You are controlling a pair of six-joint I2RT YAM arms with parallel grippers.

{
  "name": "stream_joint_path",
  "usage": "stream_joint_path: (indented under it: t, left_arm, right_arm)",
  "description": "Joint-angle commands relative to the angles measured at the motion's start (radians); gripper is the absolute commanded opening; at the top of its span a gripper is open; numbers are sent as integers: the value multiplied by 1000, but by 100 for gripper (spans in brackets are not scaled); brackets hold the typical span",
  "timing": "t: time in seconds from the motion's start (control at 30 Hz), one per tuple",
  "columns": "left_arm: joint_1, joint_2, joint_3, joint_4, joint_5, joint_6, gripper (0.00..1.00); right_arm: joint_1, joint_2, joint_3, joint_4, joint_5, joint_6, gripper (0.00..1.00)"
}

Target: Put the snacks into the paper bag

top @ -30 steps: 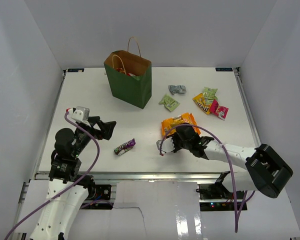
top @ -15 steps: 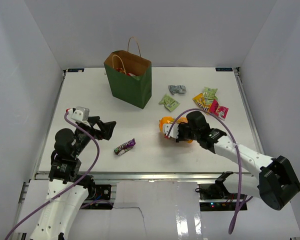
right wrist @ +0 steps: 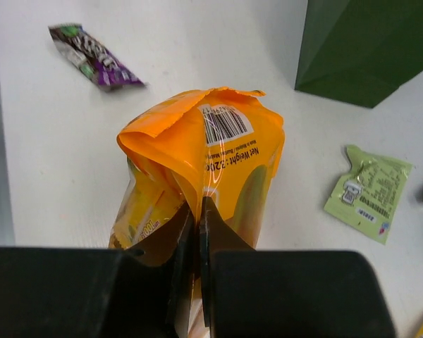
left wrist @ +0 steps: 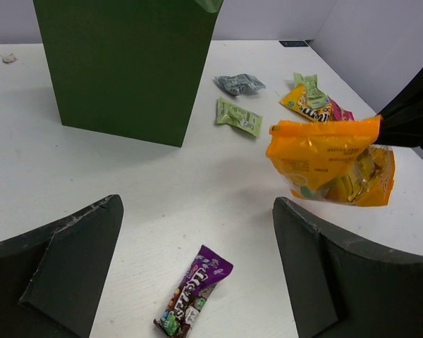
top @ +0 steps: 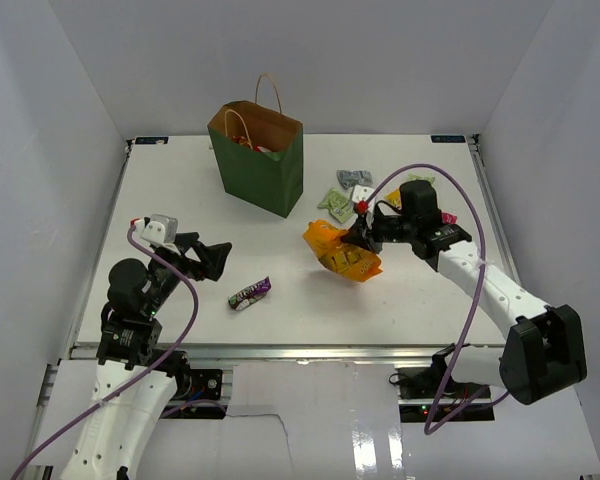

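Note:
My right gripper (top: 358, 238) is shut on the large orange bag (top: 341, 252) and holds it above the table, right of the dark green paper bag (top: 263, 168). The orange bag also shows in the right wrist view (right wrist: 204, 165), pinched between the jaws, and in the left wrist view (left wrist: 331, 160). My left gripper (top: 218, 258) is open and empty at the near left. The purple bar (top: 249, 293) lies on the table just right of it, between its open fingers in the left wrist view (left wrist: 194, 290). A light-green packet (top: 337, 205), a grey packet (top: 354, 179) and other packets lie behind the right arm.
The paper bag stands upright at the back centre, its tan handles (top: 271, 92) up and something red inside. Yellow and pink packets (left wrist: 311, 105) lie at the right. White walls enclose the table (top: 180, 200) on three sides.
My right gripper has lifted the orange bag off the table and carried it back and to the left, toward the paper bag. The left arm has not moved.

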Motion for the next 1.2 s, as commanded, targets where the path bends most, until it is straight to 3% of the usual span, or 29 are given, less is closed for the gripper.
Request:
stream_joint_path:
  t: [0.0,0.23,0.47,0.5,0.6,0.87,1.17]
  left_arm:
    - [-2,-5,6,9,6,15,98]
    - [-2,-4,2,21,33,22,98]
    - [-2,-5,-4,29,55,33,98]
    - [-2,-7,-4,29,55,35,98]
    - [-2,-13,-6,27,49,41,98]
    - [-2,-8,-10,38,73,48,98]
    - [-2,1,-15,40,79,50,98]
  right_arm:
    - [-17,3,132,184,-169,161,8]
    - [-19,137,408,279,-240,366,8]
    - [-19,480,998,197,-218,507,8]
    - [-19,514,1146,186,-200,519,8]
    - [-19,615,1330,248,-145,596,8]
    - [9,795,1482,471,-54,680,8]
    - [59,884,1471,480,45,559,8]
